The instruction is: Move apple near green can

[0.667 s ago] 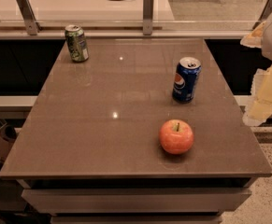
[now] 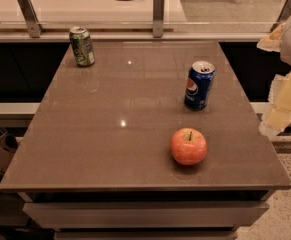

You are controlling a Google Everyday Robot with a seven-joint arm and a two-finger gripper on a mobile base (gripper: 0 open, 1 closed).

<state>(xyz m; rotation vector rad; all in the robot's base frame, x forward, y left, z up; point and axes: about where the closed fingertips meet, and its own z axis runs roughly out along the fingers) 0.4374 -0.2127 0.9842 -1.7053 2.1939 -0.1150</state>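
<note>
The red-orange apple (image 2: 188, 146) sits on the brown table (image 2: 110, 134), near the front right. The green can (image 2: 82, 46) stands upright at the table's far left corner, well away from the apple. My gripper (image 2: 284, 101) hangs at the right edge of the view, off the table's right side, to the right of and above the apple. It touches nothing.
A blue Pepsi can (image 2: 199, 85) stands upright behind the apple, at mid right. A pale counter with metal posts (image 2: 158, 14) runs along the far side of the table. The floor drops away past the table's front and right edges.
</note>
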